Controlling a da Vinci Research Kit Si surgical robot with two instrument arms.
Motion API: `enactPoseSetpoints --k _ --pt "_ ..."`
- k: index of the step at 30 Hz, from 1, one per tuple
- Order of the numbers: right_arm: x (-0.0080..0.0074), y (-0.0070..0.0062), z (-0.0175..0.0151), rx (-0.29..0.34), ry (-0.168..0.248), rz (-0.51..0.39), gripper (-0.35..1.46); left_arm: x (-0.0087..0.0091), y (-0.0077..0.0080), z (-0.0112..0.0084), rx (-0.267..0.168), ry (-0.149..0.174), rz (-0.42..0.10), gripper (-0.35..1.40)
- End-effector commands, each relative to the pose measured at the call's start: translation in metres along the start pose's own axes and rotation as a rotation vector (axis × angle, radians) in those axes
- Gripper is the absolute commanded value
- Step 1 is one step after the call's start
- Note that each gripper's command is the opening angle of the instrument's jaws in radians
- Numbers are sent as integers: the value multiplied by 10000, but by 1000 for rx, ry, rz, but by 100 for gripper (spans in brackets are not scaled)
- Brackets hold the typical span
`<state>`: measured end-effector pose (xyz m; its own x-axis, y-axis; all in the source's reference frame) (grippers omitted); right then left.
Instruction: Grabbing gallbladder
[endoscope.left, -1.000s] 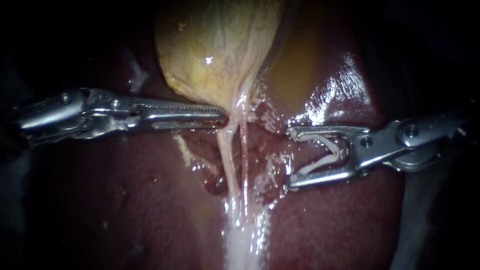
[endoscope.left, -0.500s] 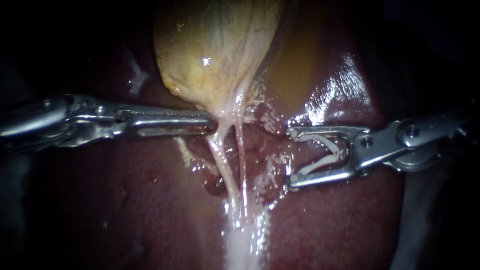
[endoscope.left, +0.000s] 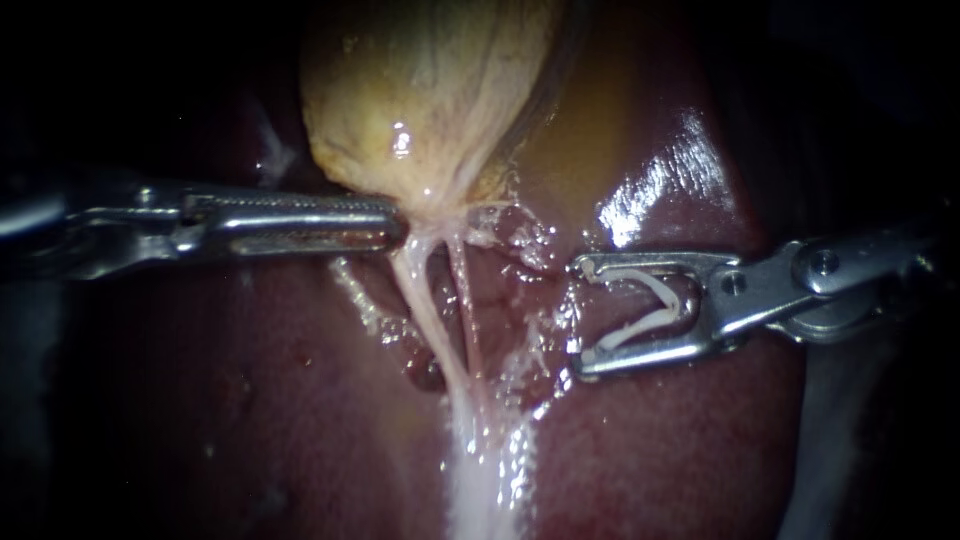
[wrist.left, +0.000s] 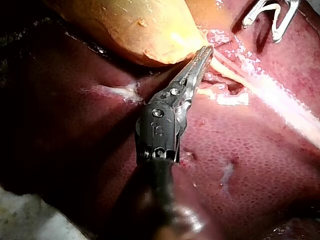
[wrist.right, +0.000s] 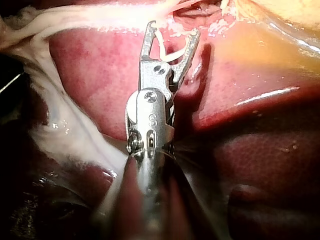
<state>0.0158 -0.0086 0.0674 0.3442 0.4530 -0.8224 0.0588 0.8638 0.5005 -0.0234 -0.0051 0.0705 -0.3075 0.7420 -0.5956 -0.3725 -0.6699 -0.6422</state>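
Observation:
The yellow gallbladder (endoscope.left: 430, 90) lies on the dark red liver (endoscope.left: 250, 400). My left instrument (endoscope.left: 400, 225) comes in level from the left, its toothed jaws shut on the gallbladder's narrow lower end, also seen in the left wrist view (wrist.left: 207, 50) beside the gallbladder (wrist.left: 140, 30). Two pale strands (endoscope.left: 425, 290) run from that end down into white tissue (endoscope.left: 480, 480). My right instrument (endoscope.left: 580, 318) stands apart to the right over the liver, its jaws wide apart and holding a white clip (endoscope.left: 650, 300) between them, likewise in the right wrist view (wrist.right: 172, 28).
Wet, glistening liver (endoscope.left: 660, 180) rises behind the right instrument. A white fatty band (wrist.right: 60, 130) runs beside the right instrument's shaft. The edges of the endoscope view are dark.
My left instrument has drawn back to the left with the gallbladder's lower end in its jaws, pulling the pale strands slanted and taut. The right instrument has not moved.

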Motion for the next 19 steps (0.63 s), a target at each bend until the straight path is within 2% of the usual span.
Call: enactPoseSetpoints --k 1,19 --pt "0 0 0 0 0 0 50 1 0 -1 1 3 2 -35" --pt "0 0 0 0 0 6 50 0 0 -2 1 3 2 -35"
